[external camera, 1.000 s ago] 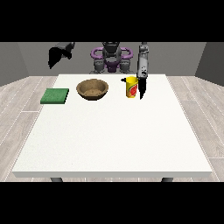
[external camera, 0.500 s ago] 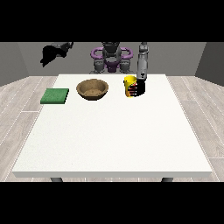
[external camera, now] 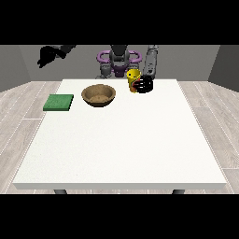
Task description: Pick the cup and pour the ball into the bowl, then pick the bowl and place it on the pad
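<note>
The yellow cup (external camera: 132, 78) hangs a little above the table's far edge, tilted, with a red mark on its side. The black hand at the view's right (external camera: 144, 85) has its fingers curled round the cup. The ball does not show. The brown wooden bowl (external camera: 98, 94) stands on the table left of the cup, a short way apart from it. The green pad (external camera: 59, 102) lies flat near the table's left edge, left of the bowl. The hand at the view's left (external camera: 47, 55) is raised high beyond the table's far left corner, away from everything.
The white table (external camera: 121, 144) stretches wide towards the camera. The robot's torso (external camera: 118, 60) stands just behind the far edge, close behind the cup and bowl. Grey floor surrounds the table.
The hand at the view's right has closed on the cup and lifted it off the table, shifting it slightly towards the bowl. The other hand has drifted further up and left.
</note>
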Motion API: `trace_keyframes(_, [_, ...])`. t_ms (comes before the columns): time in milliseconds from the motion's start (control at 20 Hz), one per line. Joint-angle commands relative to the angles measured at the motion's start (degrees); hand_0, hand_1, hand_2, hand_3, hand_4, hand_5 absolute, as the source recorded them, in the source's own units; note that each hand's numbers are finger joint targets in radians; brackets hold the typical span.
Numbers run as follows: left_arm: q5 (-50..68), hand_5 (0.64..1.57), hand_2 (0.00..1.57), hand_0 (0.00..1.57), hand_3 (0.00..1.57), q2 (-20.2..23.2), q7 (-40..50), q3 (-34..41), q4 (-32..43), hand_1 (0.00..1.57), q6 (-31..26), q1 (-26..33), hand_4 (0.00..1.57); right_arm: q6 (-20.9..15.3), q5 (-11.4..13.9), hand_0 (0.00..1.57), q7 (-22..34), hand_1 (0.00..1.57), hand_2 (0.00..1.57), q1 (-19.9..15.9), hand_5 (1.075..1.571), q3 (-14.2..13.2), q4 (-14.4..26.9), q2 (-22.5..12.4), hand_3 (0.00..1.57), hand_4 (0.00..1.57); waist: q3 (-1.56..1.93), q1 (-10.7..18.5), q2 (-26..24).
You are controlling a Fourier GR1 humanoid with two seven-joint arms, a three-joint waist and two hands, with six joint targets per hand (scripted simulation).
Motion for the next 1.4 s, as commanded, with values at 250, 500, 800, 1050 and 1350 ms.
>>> trace_keyframes(250, [-11.73, 1.255, 1.57, 1.37, 1.57, 4.53, 10.35, -5.08, 1.78, 1.37, 13.83, -9.95, 1.39, 1.70, -0.62, 0.00, -2.03, 0.00, 0.34, -3.37, 1.569, -0.93, 2.25, -1.86, 0.64, 0.56, 0.02, -3.37, 3.33])
trace_keyframes(500, [-14.48, 1.250, 1.57, 1.39, 1.57, 5.33, 14.41, -5.22, 3.70, 1.39, 16.57, -12.75, 1.42, 3.92, -2.05, 0.00, -1.86, 0.00, 0.34, -3.52, 1.569, -0.68, 1.98, -2.05, 0.67, 0.53, -0.04, -5.27, 3.91])
trace_keyframes(800, [-27.93, 1.230, 1.57, 1.48, 1.57, 4.95, 22.54, -13.85, 8.94, 1.48, 27.55, -14.87, 1.52, 5.62, -2.58, 0.00, -2.89, 0.00, 0.34, -4.48, 1.568, -0.60, 4.54, -2.10, 0.68, 0.54, 0.06, -6.52, 3.19])
trace_keyframes(1050, [-38.51, 1.302, 1.57, 1.51, 1.57, 3.97, 35.83, -19.89, 14.62, 1.51, 31.39, -21.06, 1.50, 6.07, -1.46, 0.00, -3.74, 0.00, 0.37, -4.39, 1.566, -0.54, 8.37, -2.86, 0.67, 0.54, 0.10, -6.47, 0.70])
trace_keyframes(1350, [-52.16, 1.472, 1.57, 1.57, 1.57, 5.57, 46.34, -28.44, 21.18, 1.57, 33.85, -26.51, 1.25, 4.24, -0.17, 0.00, -3.90, 0.00, 0.38, -5.68, 1.566, -0.05, 11.06, -1.92, 0.66, 0.56, 0.14, -4.30, -1.19])
